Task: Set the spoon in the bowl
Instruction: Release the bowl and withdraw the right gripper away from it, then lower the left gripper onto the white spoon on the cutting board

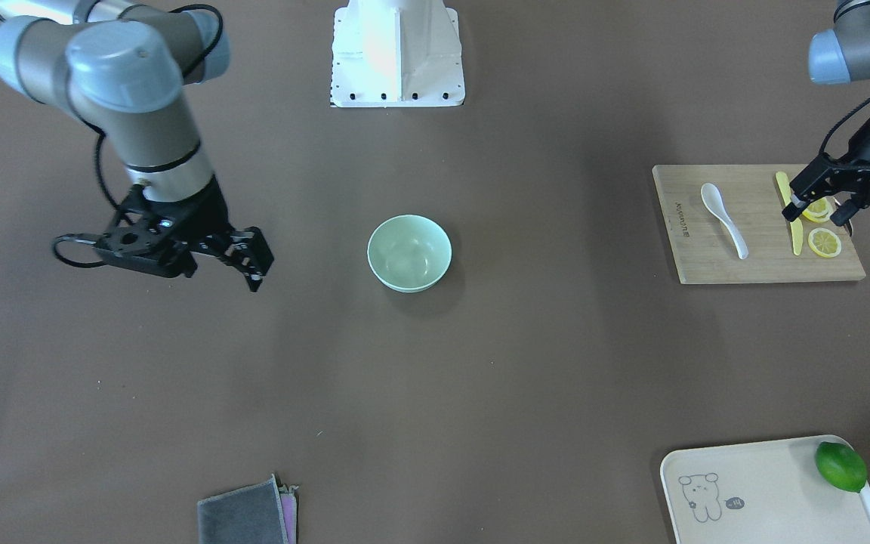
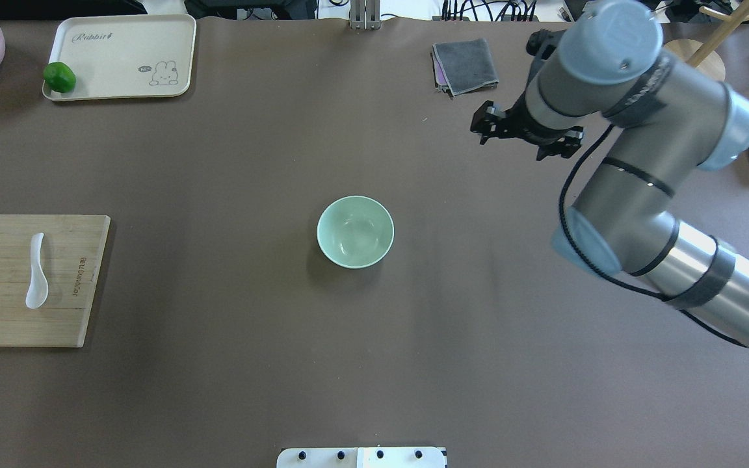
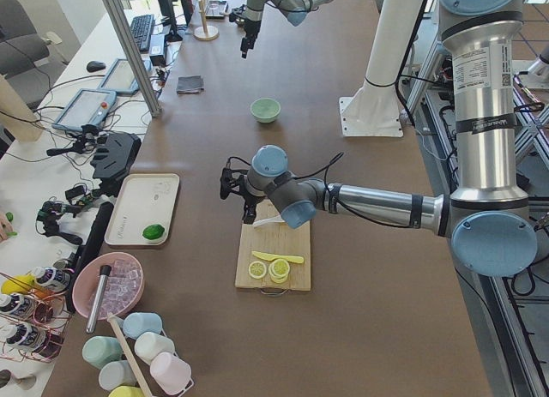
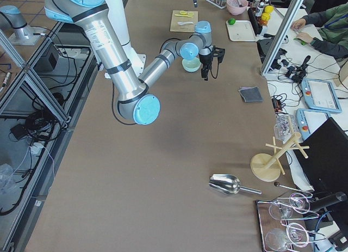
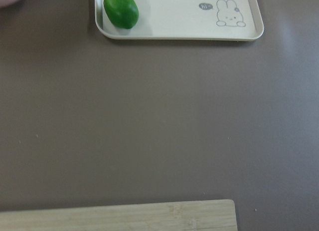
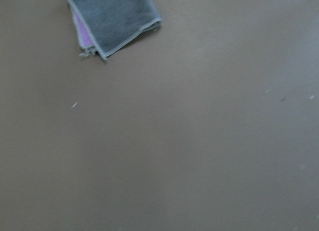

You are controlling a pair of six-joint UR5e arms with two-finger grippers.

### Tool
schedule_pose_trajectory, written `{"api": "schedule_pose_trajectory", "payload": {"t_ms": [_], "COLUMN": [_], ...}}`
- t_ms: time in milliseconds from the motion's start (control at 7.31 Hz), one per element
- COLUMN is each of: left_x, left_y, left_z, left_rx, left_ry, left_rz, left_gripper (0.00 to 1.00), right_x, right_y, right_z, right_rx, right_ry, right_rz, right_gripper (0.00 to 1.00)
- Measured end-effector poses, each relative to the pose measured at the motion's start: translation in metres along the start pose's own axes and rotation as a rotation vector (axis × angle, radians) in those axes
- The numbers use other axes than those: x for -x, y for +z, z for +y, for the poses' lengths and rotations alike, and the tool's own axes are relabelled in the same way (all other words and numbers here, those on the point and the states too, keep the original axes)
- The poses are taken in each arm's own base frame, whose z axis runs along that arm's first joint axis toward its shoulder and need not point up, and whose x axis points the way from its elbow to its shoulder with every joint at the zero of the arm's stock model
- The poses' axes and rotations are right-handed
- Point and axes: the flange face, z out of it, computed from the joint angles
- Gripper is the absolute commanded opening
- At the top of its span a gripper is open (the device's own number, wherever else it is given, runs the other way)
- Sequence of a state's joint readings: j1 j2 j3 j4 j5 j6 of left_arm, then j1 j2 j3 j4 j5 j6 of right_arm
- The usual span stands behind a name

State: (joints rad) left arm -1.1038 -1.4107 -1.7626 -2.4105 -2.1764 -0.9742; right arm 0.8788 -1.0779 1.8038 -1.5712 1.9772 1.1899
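Note:
The white spoon (image 1: 723, 219) lies on a wooden cutting board (image 1: 760, 266) at the table's left end, also in the overhead view (image 2: 36, 272). The mint-green bowl (image 1: 409, 252) stands empty and upright at the table's middle (image 2: 355, 231). My left gripper (image 1: 819, 215) is open and empty, hovering high near the board's tray-side edge, by the end of the spoon's handle. My right gripper (image 1: 248, 266) is open and empty above bare table, well off to the bowl's right side.
A cream tray (image 1: 767, 491) holding a lime (image 1: 840, 466) sits at the far left corner, also in the left wrist view (image 5: 174, 21). A folded grey cloth (image 2: 465, 65) lies at the far edge, also in the right wrist view (image 6: 112, 19). The board's edge (image 5: 124, 216) shows in the left wrist view.

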Motion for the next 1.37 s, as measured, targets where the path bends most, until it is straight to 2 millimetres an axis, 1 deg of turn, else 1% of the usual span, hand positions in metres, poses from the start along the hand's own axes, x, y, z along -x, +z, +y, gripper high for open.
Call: {"api": "schedule_pose_trajectory", "payload": {"t_ms": [137, 274, 410, 547, 684, 821, 957, 1094, 1231, 1368], "left_x": [-0.006, -0.013, -0.018, -0.02, -0.019, -0.016, -0.013, -0.013, -0.015, -0.017], "left_y": [0.019, 0.035, 0.049, 0.06, 0.068, 0.076, 0.083, 0.088, 0.09, 0.091], "left_z": [0.019, 0.034, 0.046, 0.055, 0.063, 0.068, 0.072, 0.075, 0.076, 0.075], "left_rx": [-0.004, -0.003, -0.005, -0.008, -0.004, -0.004, -0.009, -0.013, -0.015, -0.016], "left_ry": [-0.032, -0.043, -0.035, -0.021, -0.009, 0.0, 0.01, 0.019, 0.023, 0.026], "left_rz": [-0.026, -0.046, -0.067, -0.089, -0.106, -0.125, -0.143, -0.154, -0.155, -0.153], "left_gripper": [0.97, 0.94, 0.92, 0.87, 0.85, 0.82, 0.73, 0.62, 0.59, 0.59], "right_x": [-0.059, -0.126, -0.192, -0.248, -0.293, -0.319, -0.331, -0.336, -0.339, -0.341], "right_y": [-0.02, -0.04, -0.06, -0.076, -0.086, -0.09, -0.091, -0.091, -0.09, -0.089], "right_z": [-0.037, -0.07, -0.095, -0.111, -0.121, -0.127, -0.128, -0.128, -0.128, -0.127], "right_rx": [0.02, 0.039, 0.049, 0.054, 0.054, 0.055, 0.055, 0.056, 0.057, 0.059], "right_ry": [-0.057, -0.119, -0.17, -0.207, -0.234, -0.249, -0.254, -0.255, -0.255, -0.253], "right_rz": [-0.002, -0.007, -0.019, -0.031, -0.038, -0.04, -0.04, -0.04, -0.04, -0.039], "right_gripper": [1.0, 1.0, 1.0, 1.0, 1.0, 1.0, 1.0, 1.0, 1.0, 1.0]}}
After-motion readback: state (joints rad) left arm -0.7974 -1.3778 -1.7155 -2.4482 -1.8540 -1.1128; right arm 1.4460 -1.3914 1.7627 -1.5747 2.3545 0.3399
